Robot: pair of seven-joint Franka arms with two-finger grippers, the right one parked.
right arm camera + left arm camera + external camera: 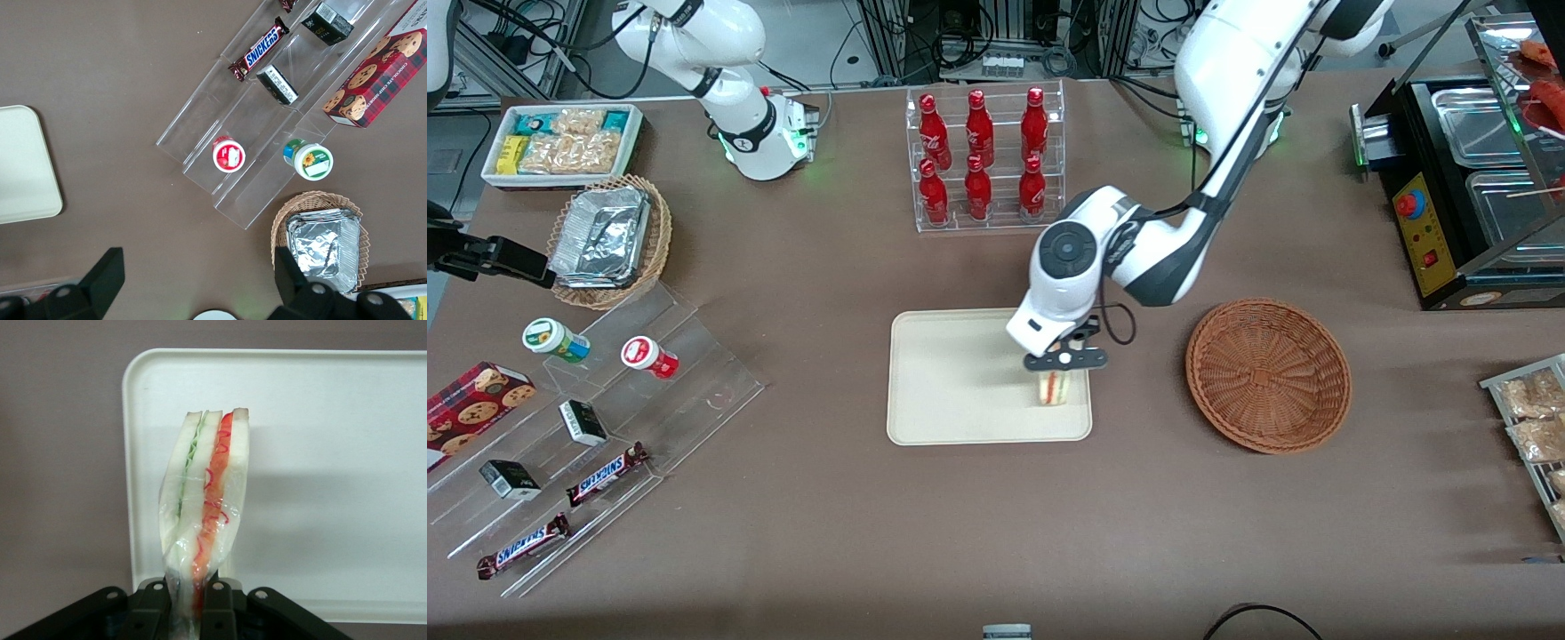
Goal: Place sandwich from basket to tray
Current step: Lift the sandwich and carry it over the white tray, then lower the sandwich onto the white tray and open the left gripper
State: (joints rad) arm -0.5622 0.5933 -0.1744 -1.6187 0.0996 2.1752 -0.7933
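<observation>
**Sandwich held over tray by left gripper; basket holds nothing**

Tray [960,382]: cream, rectangular, flat on the brown table [827,533]. It lies directly beneath the gripper, which is over the edge of the tray that faces the basket. The wrist view shows bare tray surface [333,487] under the held item.

Basket [1268,373]: reddish-brown wicker, on the table beside the tray, toward the working arm's end and well apart from the gripper. Nothing is visible inside it.

Gripper [1060,366]: the left arm's, pointing down over the tray. Its fingers [220,603] are clamped on the base of the sandwich.

Sandwich [207,507]: wrapped in clear film, held by its narrow end between the fingers, cut edge with green and red-orange layers facing the wrist camera. In the front view it [1055,388] hangs just under the gripper, over the tray. Whether it touches the tray surface cannot be told.
</observation>
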